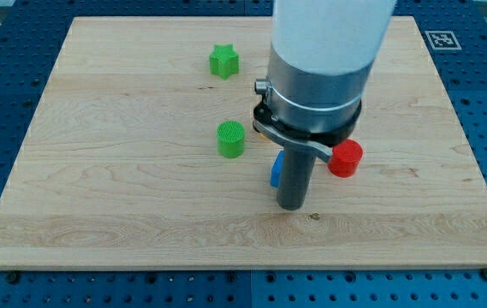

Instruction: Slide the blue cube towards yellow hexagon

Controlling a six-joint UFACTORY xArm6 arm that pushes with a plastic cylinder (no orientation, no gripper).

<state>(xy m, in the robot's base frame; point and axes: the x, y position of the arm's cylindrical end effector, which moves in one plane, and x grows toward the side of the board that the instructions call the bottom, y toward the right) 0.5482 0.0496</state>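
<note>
Small blue plastic cube [275, 170], light, rigid, easily slid, mostly hidden behind rod on pale wooden bench [123, 205]; my tip [290, 205] just below-right; no hand fitted; yellow hexagon almost wholly hidden.

Wooden table [97, 188] with coloured blocks

On it lie a green star [223, 61], a green cylinder [231, 139], a red cylinder [346, 159] and a blue cube [275, 170], the cube mostly hidden behind the rod.
</note>
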